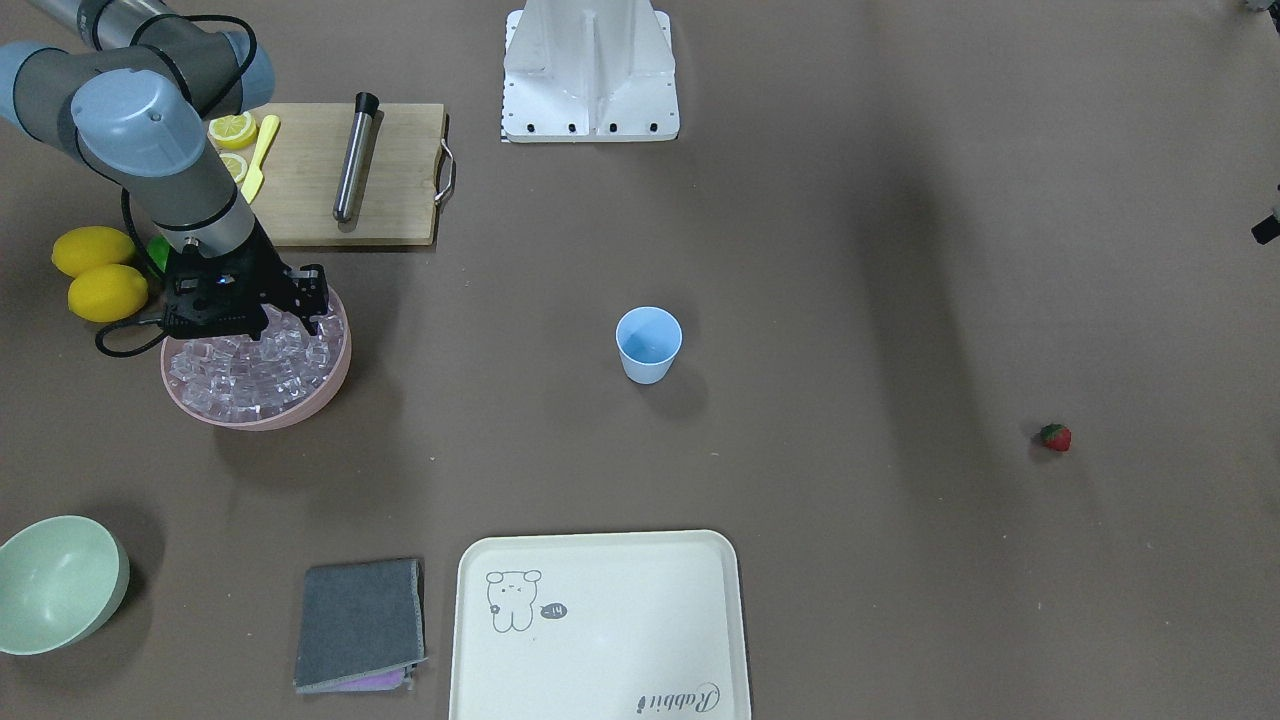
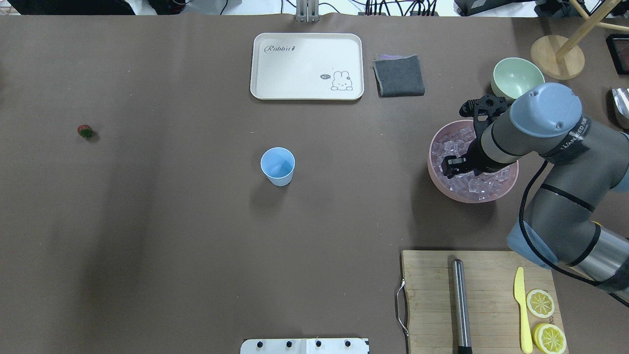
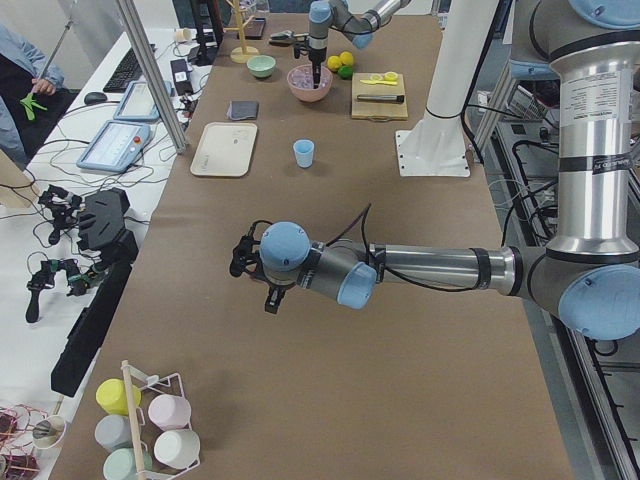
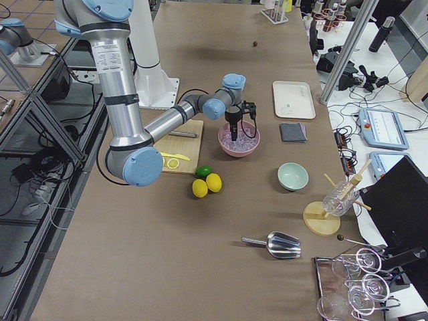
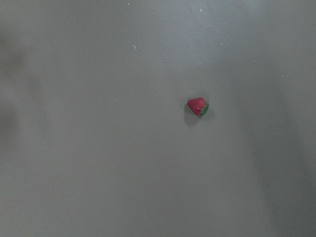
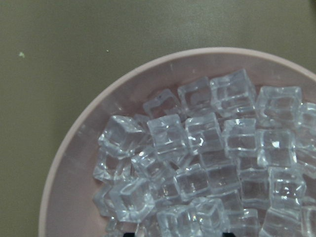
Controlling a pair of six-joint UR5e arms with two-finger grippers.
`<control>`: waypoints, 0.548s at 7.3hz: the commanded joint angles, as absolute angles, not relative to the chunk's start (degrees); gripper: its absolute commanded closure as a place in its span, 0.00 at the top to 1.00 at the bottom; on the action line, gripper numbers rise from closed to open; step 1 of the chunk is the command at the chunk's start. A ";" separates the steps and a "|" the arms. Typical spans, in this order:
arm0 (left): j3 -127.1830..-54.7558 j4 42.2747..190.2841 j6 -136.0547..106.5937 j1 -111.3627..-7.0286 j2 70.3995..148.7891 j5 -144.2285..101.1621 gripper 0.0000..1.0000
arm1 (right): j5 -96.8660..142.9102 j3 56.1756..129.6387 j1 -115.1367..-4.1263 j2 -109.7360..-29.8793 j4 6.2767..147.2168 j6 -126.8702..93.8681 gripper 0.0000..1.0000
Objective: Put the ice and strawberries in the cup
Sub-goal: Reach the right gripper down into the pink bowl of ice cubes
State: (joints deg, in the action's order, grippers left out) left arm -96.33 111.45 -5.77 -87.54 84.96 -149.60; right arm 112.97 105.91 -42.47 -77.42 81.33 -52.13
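Ice (image 1: 245,380) pickup in hand: right gripper (image 1: 312,303), jaws apart and empty, hangs over the pink bowl (image 1: 300,412). Next needed: lower, close on one cube.

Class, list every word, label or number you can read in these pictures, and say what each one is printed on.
"Rabbit": on the cream tray, near one corner.
"hi~": in the speech bubble by the tray's rabbit drawing; tiny, uncertain.
Lettering on the right arm's band: too blurred to read.
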 commanded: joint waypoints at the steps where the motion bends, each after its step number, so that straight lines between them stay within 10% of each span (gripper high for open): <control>1: -96.24 111.45 -5.80 -87.54 84.99 -149.59 0.98 | 112.42 105.21 -42.36 -77.26 81.39 -50.55 0.57; 4: -96.33 111.45 -5.80 -87.54 85.08 -149.59 0.98 | 112.41 105.03 -42.36 -77.17 81.39 -49.48 0.44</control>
State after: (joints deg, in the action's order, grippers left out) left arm -96.32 111.45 -5.80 -87.54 85.02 -149.59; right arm 112.39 105.02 -42.37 -77.24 81.36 -49.67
